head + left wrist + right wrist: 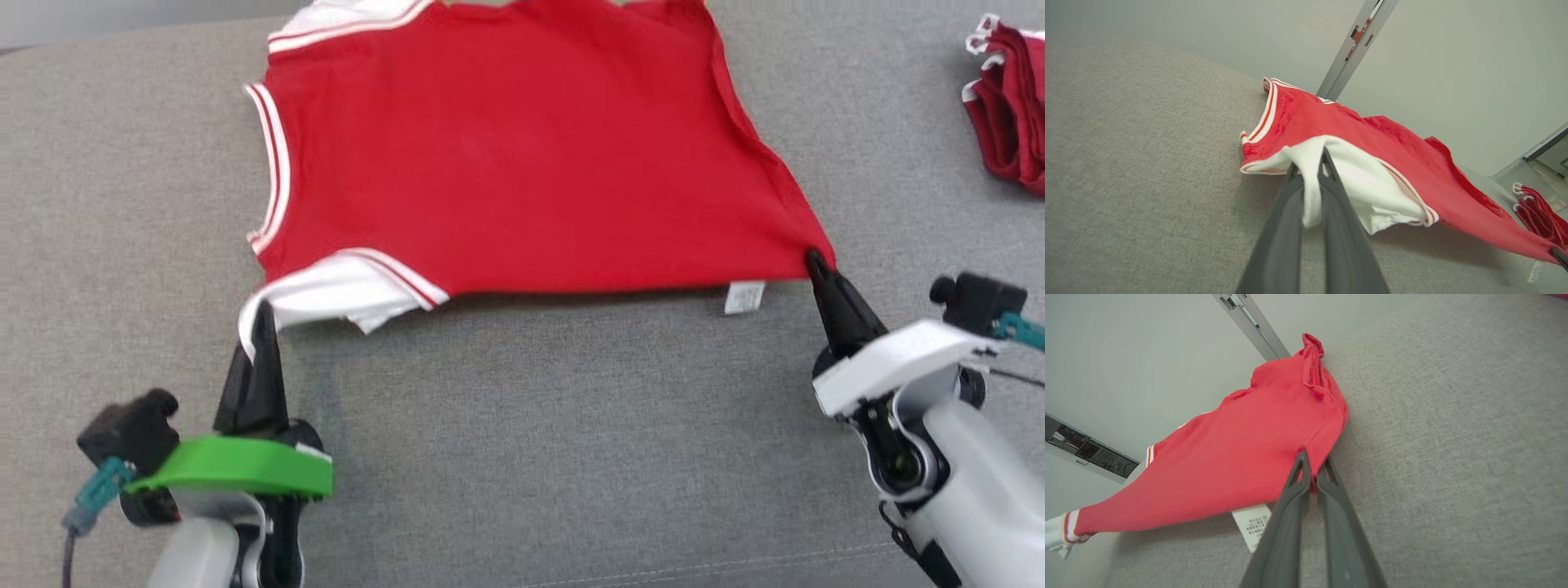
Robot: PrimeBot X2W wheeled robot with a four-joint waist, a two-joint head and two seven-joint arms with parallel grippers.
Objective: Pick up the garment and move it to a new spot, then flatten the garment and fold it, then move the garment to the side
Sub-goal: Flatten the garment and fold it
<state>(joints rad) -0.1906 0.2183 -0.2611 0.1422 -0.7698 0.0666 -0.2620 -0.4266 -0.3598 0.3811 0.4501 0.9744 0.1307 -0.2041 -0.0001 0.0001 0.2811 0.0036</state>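
The garment point(514, 155) is a red shirt with white sleeves and red-striped trim, spread over the grey cushion with its near edge lifted off the fabric. My left gripper point(263, 314) is shut on the white sleeve at the near left corner; in the left wrist view that white cloth point(1312, 192) is pinched between the two dark fingers point(1284, 228). My right gripper point(816, 263) is shut on the red near right corner, and the right wrist view shows the red hem point(1312, 479) clamped between its fingers point(1290, 514). A white care label point(744, 297) hangs from the near edge.
The grey upholstered surface point(522, 441) runs wide in front of the garment. A folded dark red garment point(1012, 114) lies at the far right. A pale wall point(1453, 61) and a metal post point(1355, 45) stand behind the cushion.
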